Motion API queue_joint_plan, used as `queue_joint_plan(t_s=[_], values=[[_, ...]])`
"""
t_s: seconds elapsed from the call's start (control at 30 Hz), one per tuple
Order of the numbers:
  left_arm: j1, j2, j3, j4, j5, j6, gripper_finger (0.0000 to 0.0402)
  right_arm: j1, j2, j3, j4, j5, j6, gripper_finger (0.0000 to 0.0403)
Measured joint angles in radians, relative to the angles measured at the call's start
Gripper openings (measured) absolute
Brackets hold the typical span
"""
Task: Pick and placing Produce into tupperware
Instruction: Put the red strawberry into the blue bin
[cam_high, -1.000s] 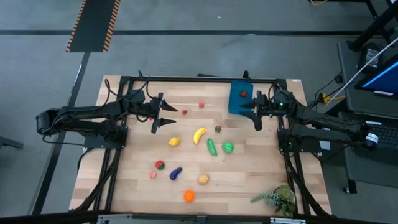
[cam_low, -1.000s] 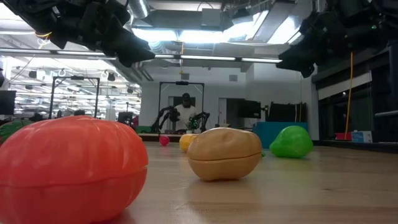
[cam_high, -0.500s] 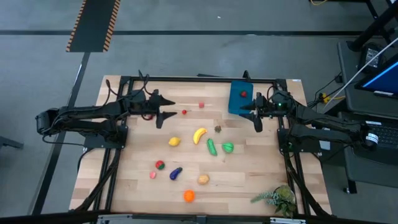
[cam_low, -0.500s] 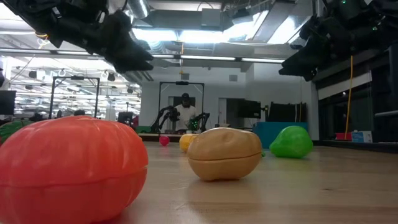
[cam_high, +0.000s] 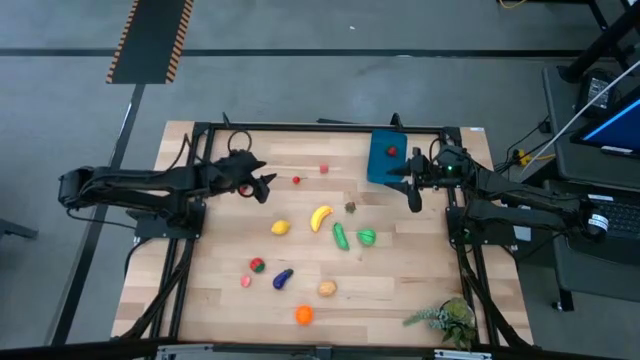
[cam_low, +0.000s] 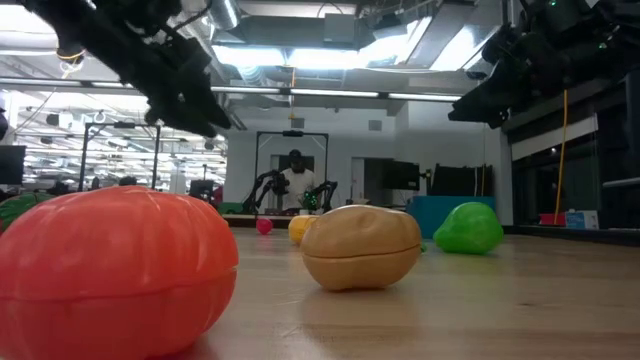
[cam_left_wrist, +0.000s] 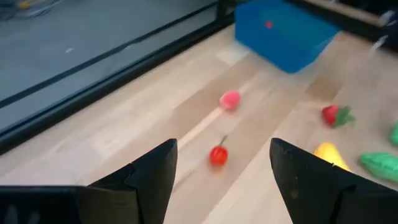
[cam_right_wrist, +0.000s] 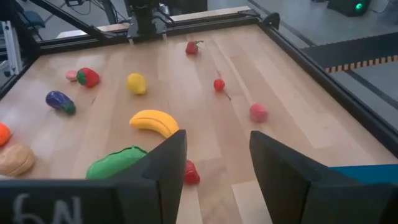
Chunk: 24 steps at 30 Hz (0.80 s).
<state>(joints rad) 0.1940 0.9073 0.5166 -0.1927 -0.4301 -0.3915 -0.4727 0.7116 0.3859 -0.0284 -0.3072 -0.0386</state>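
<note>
One tupperware (cam_high: 386, 157) — one banana (cam_high: 320, 217) — two arms.

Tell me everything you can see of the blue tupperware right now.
The tupperware is a small blue rectangular tub, plastic by the look of it, open-topped with no lid in view. It sits at the table's far edge on the right arm's side, just ahead of the right gripper, which does not touch it. One small red piece already lies inside. The left wrist view shows it slightly askew to the table's edge; nothing else touches it.

tupperware (cam_right_wrist: 367, 175) mostly clear of claw
</note>
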Motion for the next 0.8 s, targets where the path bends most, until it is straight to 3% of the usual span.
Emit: queue_joint_plan(t_s=[0.13,0.37,0.57,0.8], values=[[-0.066,0.000,0.102,-0.287,-0.154,-0.145,0.0247,0.000,0.000,0.000,0.000,0.003,-0.021,0.0179],[-0.090,0.000,0.184,-0.638,-0.153,-0.521,0.0246,0.000,0.000,0.000,0.000,0.003,-0.023,0.0179],[-0.090,0.007,0.184,-0.720,-0.131,-0.695,0.0246,0.000,0.000,0.000,0.000,0.003,-0.023,0.0179],[-0.090,0.010,0.184,-0.773,-0.120,-0.733,0.0246,0.000,0.000,0.000,0.000,0.003,-0.023,0.0179]])
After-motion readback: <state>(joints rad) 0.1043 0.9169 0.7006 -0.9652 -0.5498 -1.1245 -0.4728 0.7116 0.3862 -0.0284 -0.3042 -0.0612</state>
